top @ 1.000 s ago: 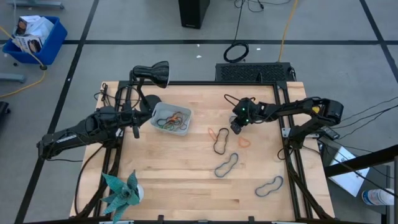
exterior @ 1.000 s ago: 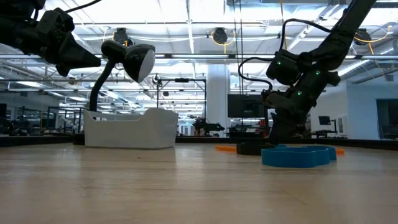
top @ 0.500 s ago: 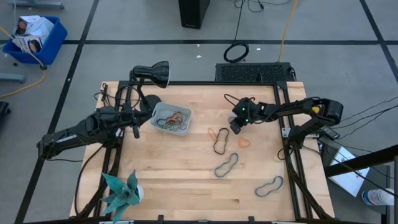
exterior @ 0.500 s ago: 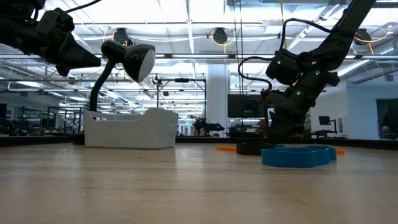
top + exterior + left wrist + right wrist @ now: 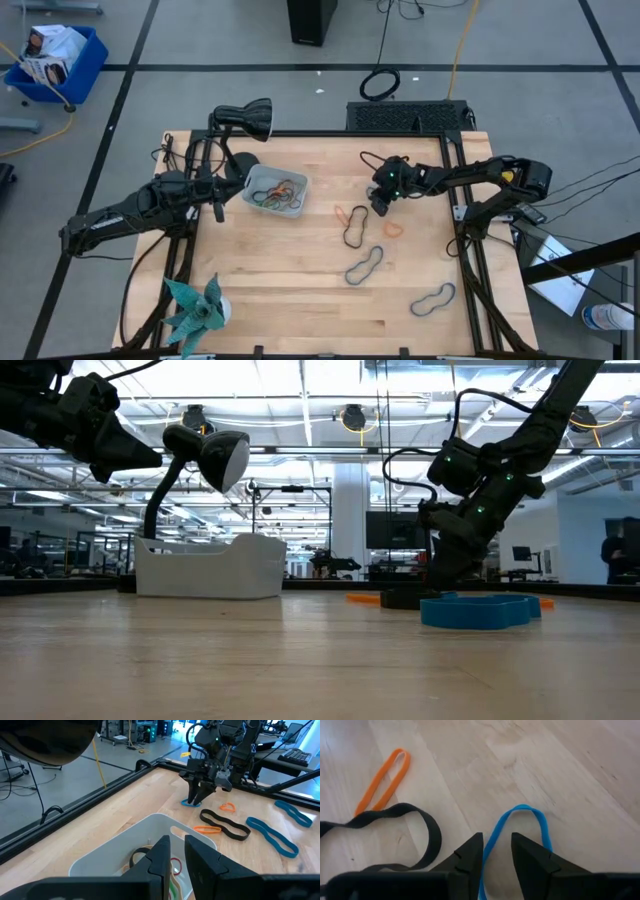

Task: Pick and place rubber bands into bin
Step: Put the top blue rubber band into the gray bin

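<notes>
The bin (image 5: 262,180), a pale tray holding several rubber bands, sits at the table's far left; it also shows in the left wrist view (image 5: 107,855). My left gripper (image 5: 219,207) hovers part open at its left edge, fingers (image 5: 176,845) over its rim. My right gripper (image 5: 378,207) stands fingers-down on the table right of centre, part open around a thin blue rubber band (image 5: 520,817). Next to it lie an orange band (image 5: 382,782) and a black band (image 5: 395,835). Two wide blue bands (image 5: 364,265) (image 5: 433,298) and a small orange one (image 5: 393,227) lie nearer the front. My right gripper has one strand of the thin blue band's loop (image 5: 488,851) between its two fingers. The fingers come from above, pointing down, as the left wrist view (image 5: 196,795) shows. The rest of the loop lies flat and slack on the table.
A black desk lamp (image 5: 245,118) stands at the far left corner behind the bin. A teal paper plant (image 5: 198,310) stands at the near left corner. Black cables (image 5: 370,160) lie by the right arm.
</notes>
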You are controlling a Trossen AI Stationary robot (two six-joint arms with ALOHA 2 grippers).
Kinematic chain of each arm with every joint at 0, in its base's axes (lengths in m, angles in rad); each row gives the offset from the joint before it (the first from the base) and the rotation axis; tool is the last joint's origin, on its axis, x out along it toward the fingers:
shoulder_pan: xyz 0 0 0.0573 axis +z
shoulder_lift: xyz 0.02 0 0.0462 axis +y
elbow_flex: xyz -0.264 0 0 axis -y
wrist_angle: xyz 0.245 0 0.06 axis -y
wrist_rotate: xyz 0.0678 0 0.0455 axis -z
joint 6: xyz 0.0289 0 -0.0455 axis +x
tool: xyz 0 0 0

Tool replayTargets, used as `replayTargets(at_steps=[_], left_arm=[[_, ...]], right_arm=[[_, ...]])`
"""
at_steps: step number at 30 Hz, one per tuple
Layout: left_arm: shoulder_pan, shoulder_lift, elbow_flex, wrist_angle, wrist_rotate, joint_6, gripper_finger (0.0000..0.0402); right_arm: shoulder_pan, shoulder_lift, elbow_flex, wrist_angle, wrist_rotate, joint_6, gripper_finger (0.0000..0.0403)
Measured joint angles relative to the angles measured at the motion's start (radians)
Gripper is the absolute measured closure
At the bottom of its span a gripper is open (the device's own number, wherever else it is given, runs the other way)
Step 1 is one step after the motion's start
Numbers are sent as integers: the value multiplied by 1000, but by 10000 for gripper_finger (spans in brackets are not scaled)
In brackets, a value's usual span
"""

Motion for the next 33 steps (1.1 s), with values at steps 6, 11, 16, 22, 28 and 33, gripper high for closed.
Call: replayTargets(at_steps=[6, 11, 16, 22, 28, 33], left_arm=[[0, 0, 0, 0, 0, 1, 339], [0, 0, 0, 0, 0, 1, 339], [0, 0, 0, 0, 0, 1, 339], [0, 0, 0, 0, 0, 1, 339], [0, 0, 0, 0, 0, 15, 339], [0, 0, 0, 0, 0, 14, 339]], right_arm=[[2, 0, 1, 0, 0, -95, 307], [2, 0, 1, 1, 9, -226, 307], [2, 0, 2, 1, 99, -298, 307], [2, -2, 2, 10, 111, -306, 307], [2, -1, 2, 14, 109, -301, 304], [2, -1, 2, 13, 109, -298, 288]])
